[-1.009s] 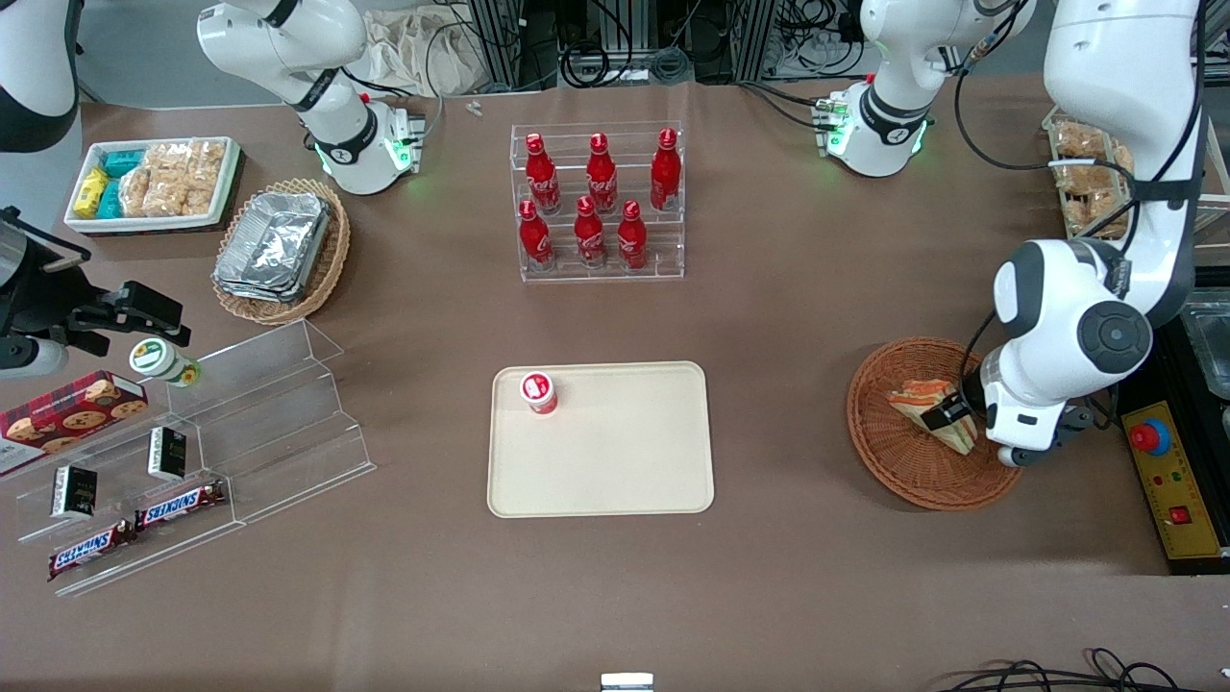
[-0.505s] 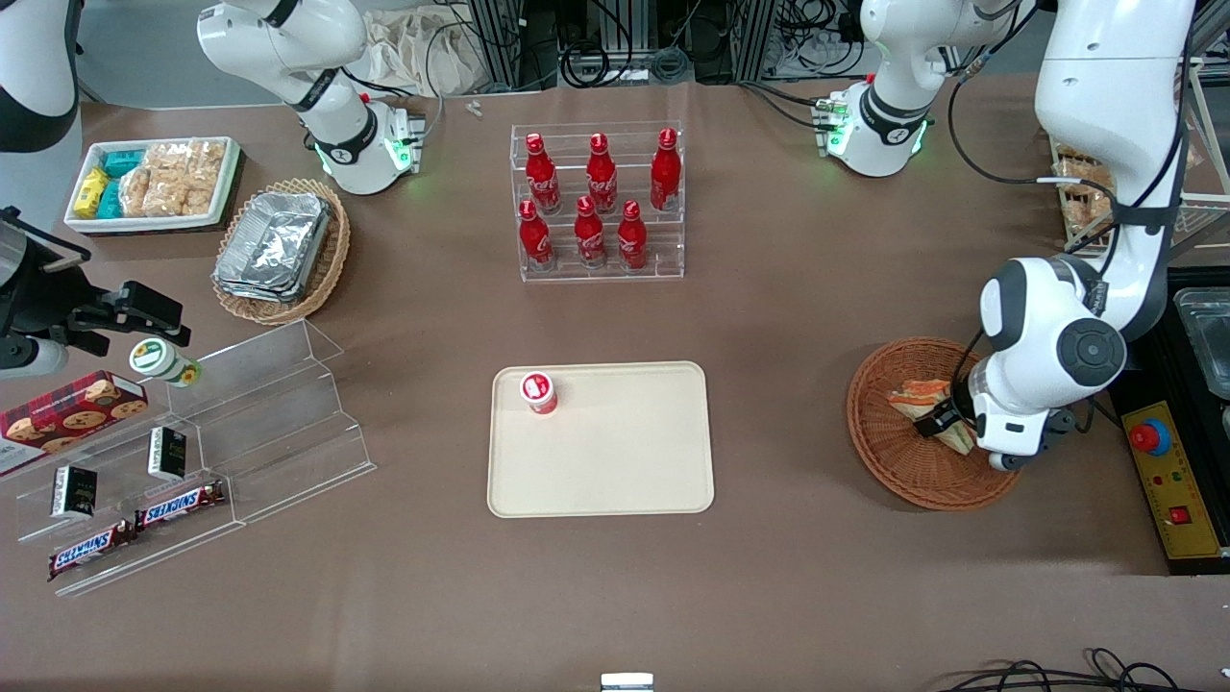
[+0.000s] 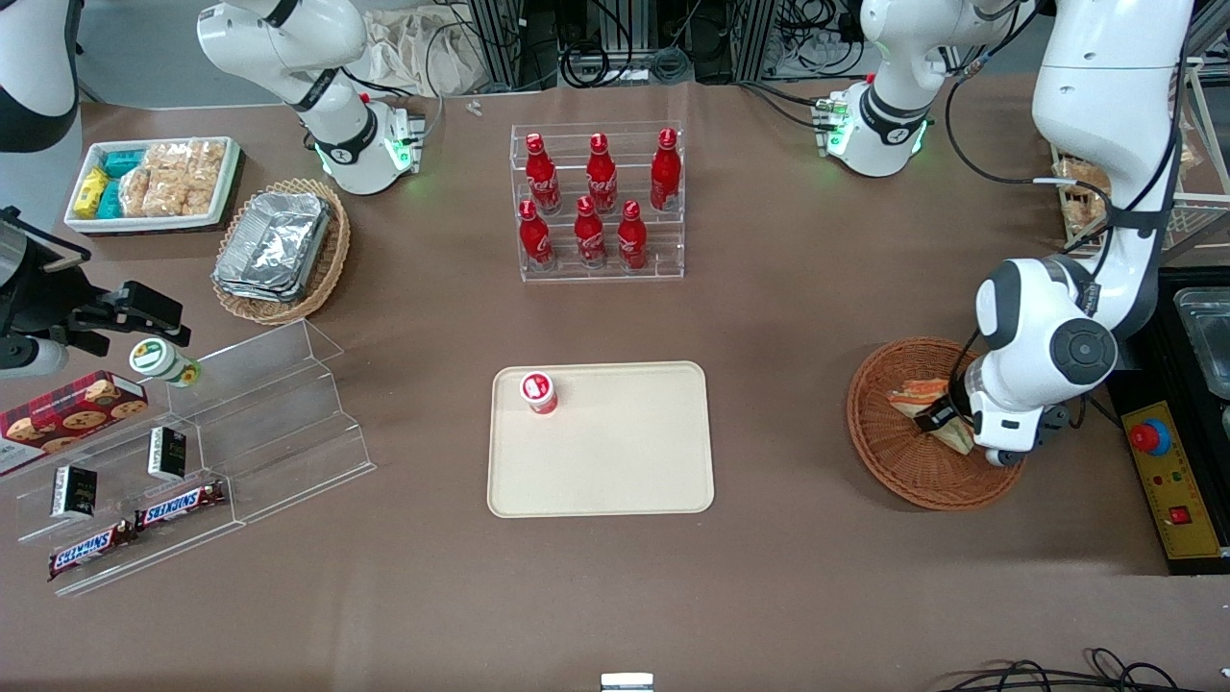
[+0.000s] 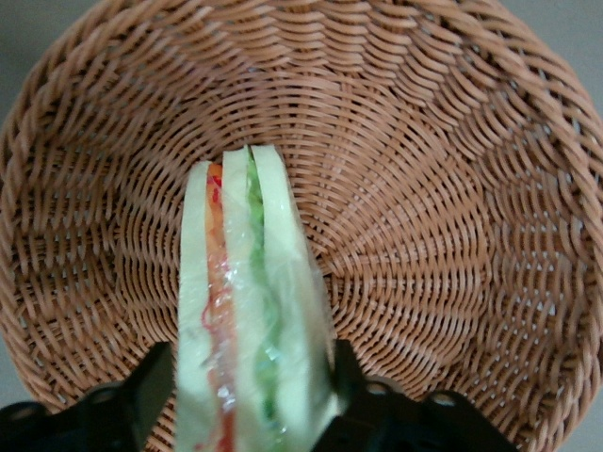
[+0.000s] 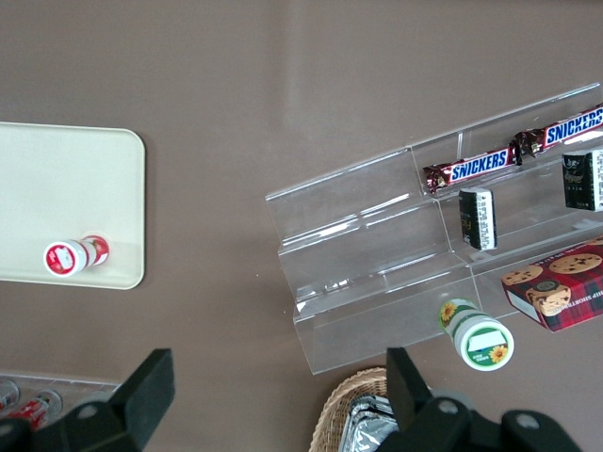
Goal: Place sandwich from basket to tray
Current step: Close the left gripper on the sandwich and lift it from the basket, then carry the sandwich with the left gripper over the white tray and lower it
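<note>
The gripper [image 4: 250, 395] is sitting down inside the basket [image 3: 889, 461], its two dark fingers [image 4: 141, 400] pressing against the outer bread slices of the sandwich [image 4: 247, 311], so it is clamping the wedge between them. In the wrist view the sandwich is standing on edge, its layers running away from the camera (white bread outside, orange-red and green filling inside, under a clear wrap). In the front view the sandwich [image 3: 921, 396] is showing only in part, with the white wrist of the working arm covering much of it; it is lying in the half of the basket toward the working arm's end of the table. It is still resting on the wicker floor.

The basket is sitting on the brown table [image 3: 817, 596], well apart from the tray [image 3: 625, 461], which is lying near the middle of the table, toward the parked arm. A small red-capped bottle [image 3: 539, 392] is standing on the tray close to one corner, the one farther from the camera. Farther still from the camera, a clear rack [image 3: 601, 269] is holding six red bottles [image 3: 589, 231] in two rows. Toward the parked arm's end, a clear stepped stand [image 3: 250, 452] is carrying Snickers bars [image 3: 178, 505].
</note>
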`<state>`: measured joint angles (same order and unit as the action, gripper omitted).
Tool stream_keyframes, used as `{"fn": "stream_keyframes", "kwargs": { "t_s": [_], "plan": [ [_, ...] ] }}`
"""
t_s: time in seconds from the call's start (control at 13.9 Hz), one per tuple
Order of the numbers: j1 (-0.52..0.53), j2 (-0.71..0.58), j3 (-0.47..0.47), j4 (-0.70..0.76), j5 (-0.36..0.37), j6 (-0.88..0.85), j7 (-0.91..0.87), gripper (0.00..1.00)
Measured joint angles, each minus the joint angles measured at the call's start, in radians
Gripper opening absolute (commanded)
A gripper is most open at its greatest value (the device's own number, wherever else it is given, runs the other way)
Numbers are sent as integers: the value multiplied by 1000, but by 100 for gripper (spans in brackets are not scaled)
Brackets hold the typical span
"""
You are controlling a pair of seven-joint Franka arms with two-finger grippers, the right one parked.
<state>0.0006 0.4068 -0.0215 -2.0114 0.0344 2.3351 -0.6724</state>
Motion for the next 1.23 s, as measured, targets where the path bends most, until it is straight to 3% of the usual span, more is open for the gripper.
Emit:
{"fn": "stream_keyframes", "kwargs": {
  "t_s": [0.14, 0.22, 0.5, 0.86, 1.01, 1.23],
  "plan": [
    [3, -10, 0, 4, 0, -4, -21, 2],
    [4, -18, 0, 8, 0, -15, -29, 0],
    [0, -63, -8, 82, 0, -135, -92, 0],
    [-9, -93, -51, 365, -7, -529, -115, 0],
    [-11, -98, -64, 483, -50, -679, -112, 0],
    [-11, -102, -119, 583, -71, -793, -106, 0]
  ]
}}
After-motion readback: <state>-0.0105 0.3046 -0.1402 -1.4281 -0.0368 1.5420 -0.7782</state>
